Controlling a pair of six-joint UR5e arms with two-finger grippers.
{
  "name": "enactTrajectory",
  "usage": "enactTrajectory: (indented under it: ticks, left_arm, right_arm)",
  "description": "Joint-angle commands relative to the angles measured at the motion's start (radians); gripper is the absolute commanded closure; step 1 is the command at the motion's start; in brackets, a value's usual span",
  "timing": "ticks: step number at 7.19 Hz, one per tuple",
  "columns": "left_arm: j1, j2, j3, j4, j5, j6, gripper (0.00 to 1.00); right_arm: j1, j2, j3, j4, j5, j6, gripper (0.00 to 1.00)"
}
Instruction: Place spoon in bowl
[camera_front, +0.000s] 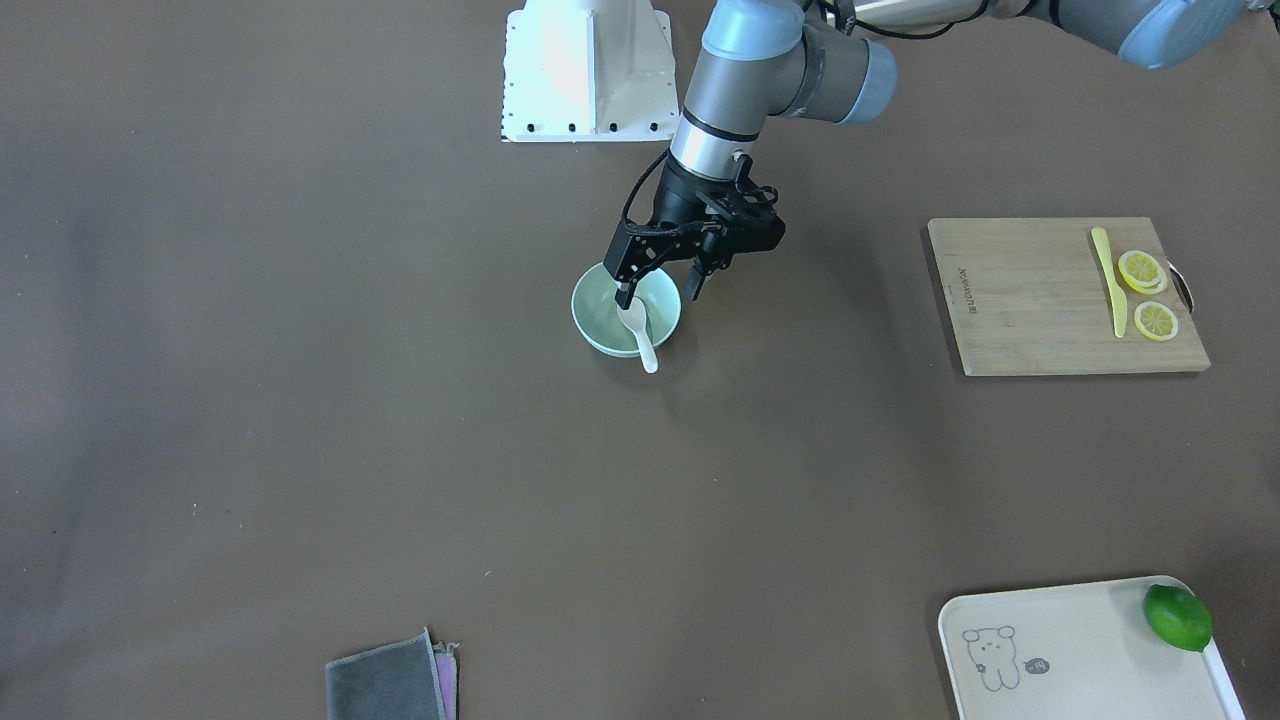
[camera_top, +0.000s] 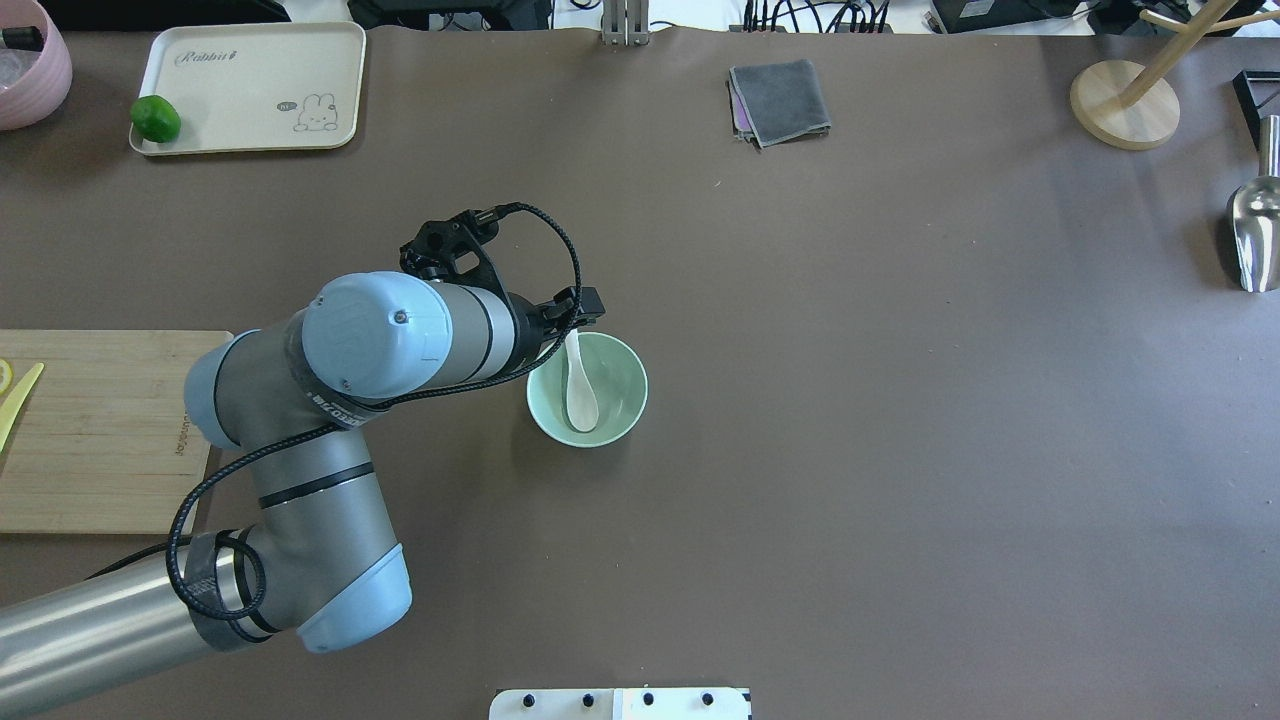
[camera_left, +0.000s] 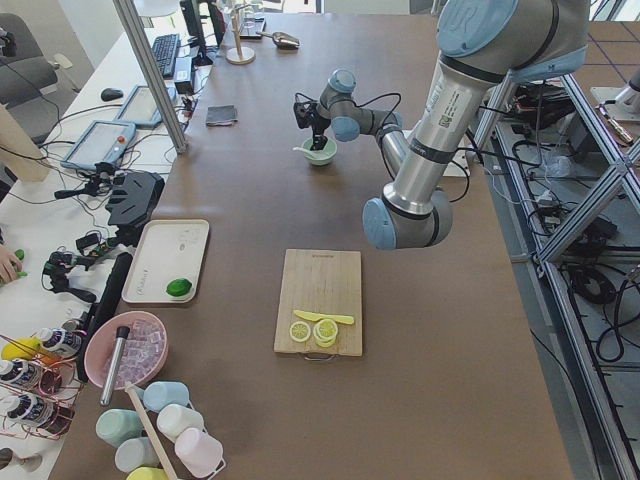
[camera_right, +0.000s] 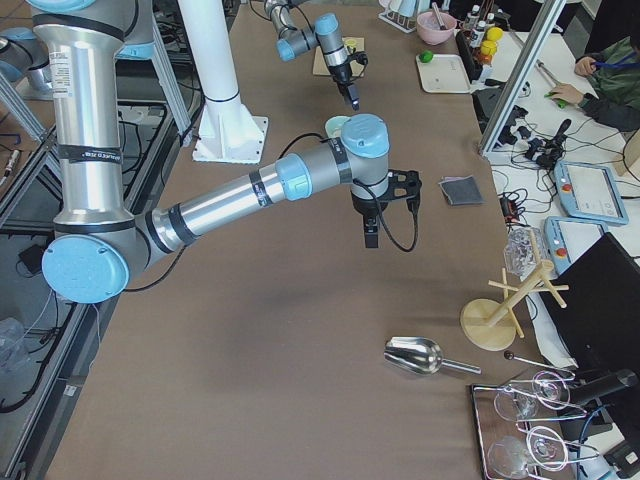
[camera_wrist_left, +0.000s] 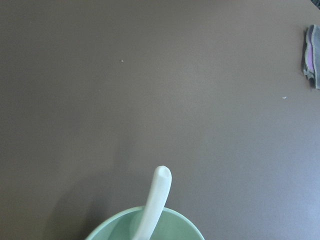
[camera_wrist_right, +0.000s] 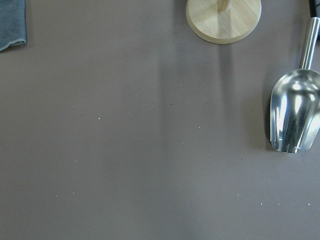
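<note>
The mint-green bowl (camera_front: 600, 330) stands near the table's middle. The white spoon (camera_front: 640, 335) lies in it, with its scoop inside and its handle resting over the rim on the side away from the robot. My left gripper (camera_front: 660, 290) hangs open just above the bowl. One finger (camera_front: 623, 295) is by the scoop and the other is outside the rim; neither grips the spoon. The overhead view shows the spoon (camera_top: 579, 385) in the bowl (camera_top: 630, 405). The left wrist view shows the handle (camera_wrist_left: 159, 192) and the rim (camera_wrist_left: 187, 222). My right gripper (camera_right: 369, 232) shows only in the exterior right view, where I cannot tell its state.
A wooden cutting board (camera_front: 1030, 300) holds a yellow knife (camera_front: 1108, 280) and lemon slices (camera_front: 1141, 270). A cream tray (camera_front: 1080, 660) holds a lime (camera_front: 1177, 617). A grey cloth (camera_top: 780, 100), a metal scoop (camera_top: 1255, 230) and a wooden stand (camera_top: 1125, 105) lie at the far side.
</note>
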Motion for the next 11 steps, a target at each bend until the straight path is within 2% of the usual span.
enactTrajectory:
  ticks: [1, 2, 3, 5, 7, 8, 9, 10, 11]
  left_arm:
    - [-0.088, 0.174, -0.153, 0.104, -0.139, 0.251, 0.02]
    - [-0.181, 0.288, -0.220, 0.126, -0.234, 0.403, 0.02]
    - [-0.299, 0.391, -0.243, 0.126, -0.326, 0.557, 0.02]
    - [-0.579, 0.576, -0.226, 0.126, -0.511, 1.059, 0.02]
    - [-0.811, 0.654, -0.162, 0.132, -0.657, 1.418, 0.02]
    - [-0.896, 0.657, -0.144, 0.193, -0.717, 1.547, 0.02]
    - [-0.963, 0.649, -0.151, 0.333, -0.724, 1.682, 0.02]
    - [-0.979, 0.660, -0.150, 0.406, -0.712, 1.800, 0.02]
    - [-1.013, 0.678, -0.144, 0.413, -0.722, 1.811, 0.02]
  right_arm:
    - [0.003, -0.065, 0.002, 0.008, -0.087, -0.034, 0.00]
    - [0.020, -0.106, -0.002, 0.006, -0.104, -0.127, 0.00]
    - [0.058, -0.122, -0.008, -0.002, -0.102, -0.156, 0.00]
    - [0.115, -0.145, -0.060, -0.002, -0.086, -0.300, 0.00]
    - [0.181, -0.147, -0.112, -0.002, -0.083, -0.397, 0.00]
    - [0.214, -0.147, -0.134, -0.005, -0.052, -0.426, 0.00]
    - [0.242, -0.148, -0.158, -0.005, -0.006, -0.460, 0.00]
    - [0.261, -0.191, -0.148, 0.004, -0.003, -0.480, 0.00]
    - [0.261, -0.214, -0.157, -0.005, -0.030, -0.486, 0.00]
